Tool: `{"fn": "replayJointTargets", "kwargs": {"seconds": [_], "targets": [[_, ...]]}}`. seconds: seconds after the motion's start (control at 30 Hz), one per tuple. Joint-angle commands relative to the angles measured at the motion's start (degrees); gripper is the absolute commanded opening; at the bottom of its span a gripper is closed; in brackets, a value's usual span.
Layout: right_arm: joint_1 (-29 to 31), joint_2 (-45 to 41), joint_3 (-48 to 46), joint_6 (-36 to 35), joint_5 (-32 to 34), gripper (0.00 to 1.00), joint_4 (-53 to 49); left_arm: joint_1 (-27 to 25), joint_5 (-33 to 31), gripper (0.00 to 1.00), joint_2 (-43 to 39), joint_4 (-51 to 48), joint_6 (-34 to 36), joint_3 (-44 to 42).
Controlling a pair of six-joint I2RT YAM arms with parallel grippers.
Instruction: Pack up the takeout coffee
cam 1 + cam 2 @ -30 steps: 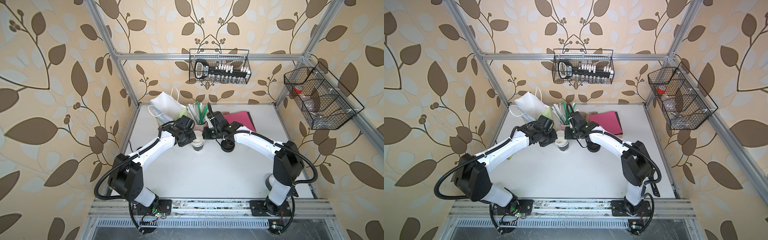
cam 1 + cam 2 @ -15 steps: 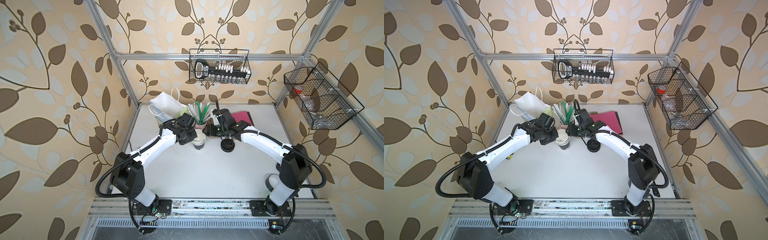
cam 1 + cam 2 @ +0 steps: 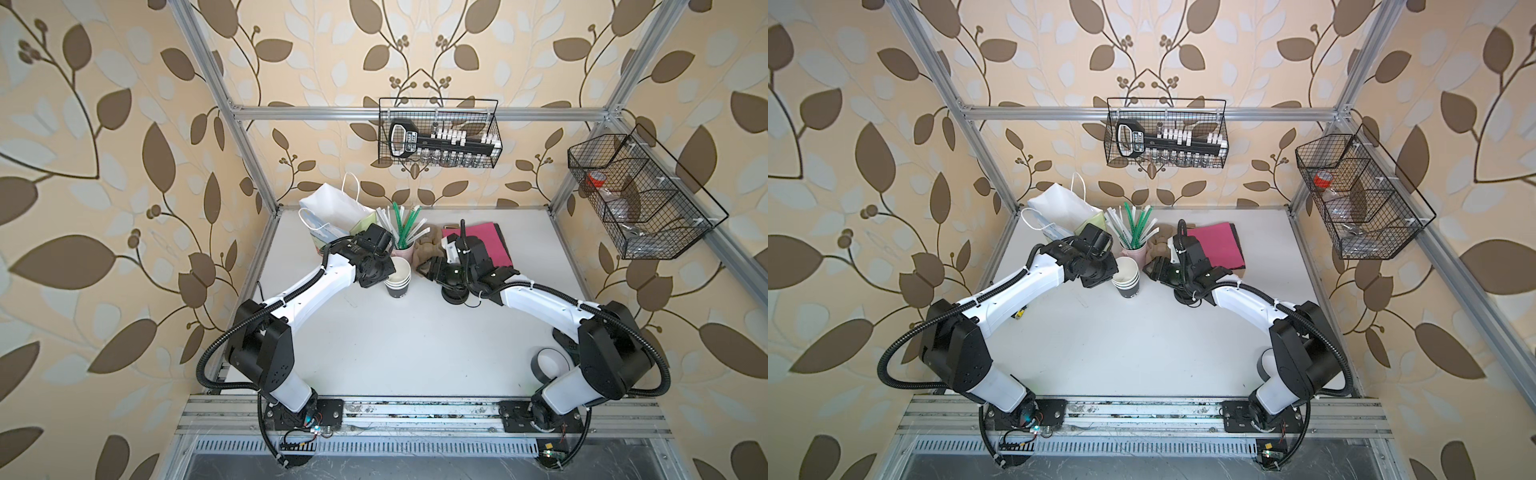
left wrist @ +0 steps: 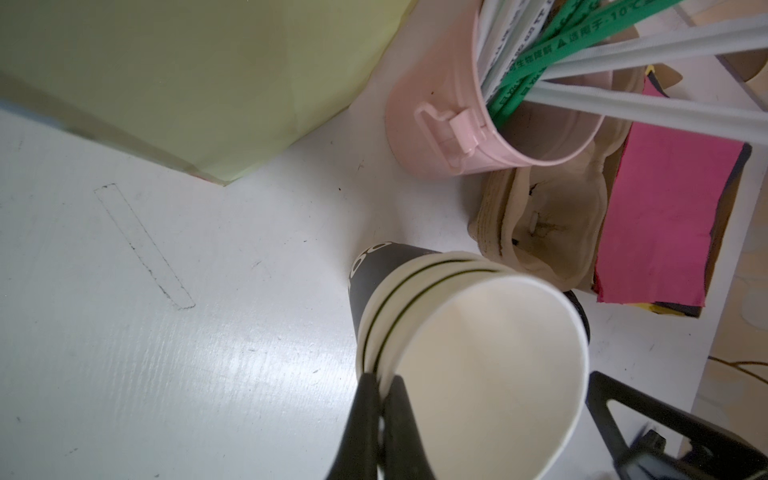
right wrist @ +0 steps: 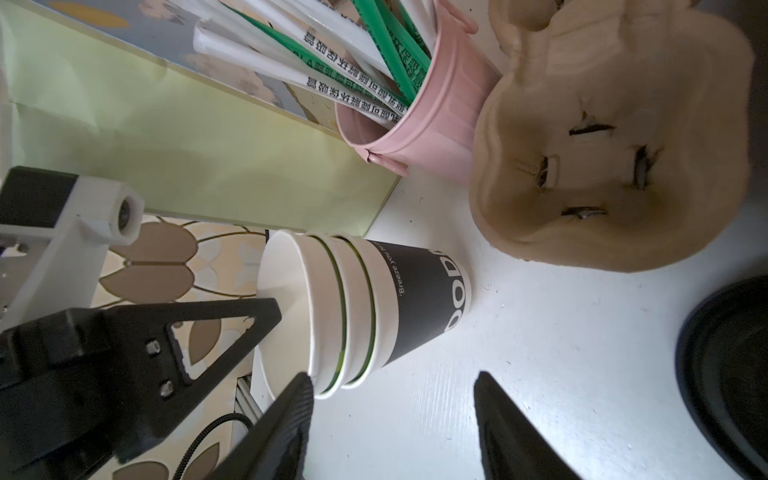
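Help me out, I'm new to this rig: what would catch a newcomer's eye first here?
The stack of white-lined paper cups with a dark printed band stands mid-table toward the back, the left gripper shut on its top rim. The right gripper hangs open beside it. Just behind stands a pink metal bucket of green and white wrapped straws.

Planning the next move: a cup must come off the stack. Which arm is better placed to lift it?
Left. The left gripper is shut on the top rim of the cup stack. The right gripper is open beside the stack, holding nothing, so it probably suits steadying the lower cups.
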Motion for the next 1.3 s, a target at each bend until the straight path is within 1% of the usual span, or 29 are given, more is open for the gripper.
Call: {"fn": "replayJointTargets", "kwargs": {"seconds": [0.0, 0.3, 0.57, 1.0, 1.27], "targets": [[1.4, 1.6, -0.3, 2.8, -1.2, 0.62, 4.9, -0.8, -0.2, 0.0, 0.4, -0.4, -2.2, 1.3], [2.1, 3.3, -2.5, 4.2, -0.6, 0.61, 8.2, -0.9, -0.6, 0.0, 0.7, 0.0, -3.3, 1.0], [0.0, -0.3, -8.7, 6.7, -0.8, 0.61, 15.1, -1.0, -1.9, 0.0, 0.1, -0.5, -3.8, 0.7], [3.0, 3.0, -7.6, 7.0, -0.8, 0.6, 17.3, -1.0, -1.2, 0.0, 0.9, -0.3, -5.0, 0.7], [3.0, 4.9, -8.0, 7.8, -0.7, 0.59, 18.2, -1.0, -1.0, 0.0, 0.8, 0.1, -5.8, 0.5]]}}
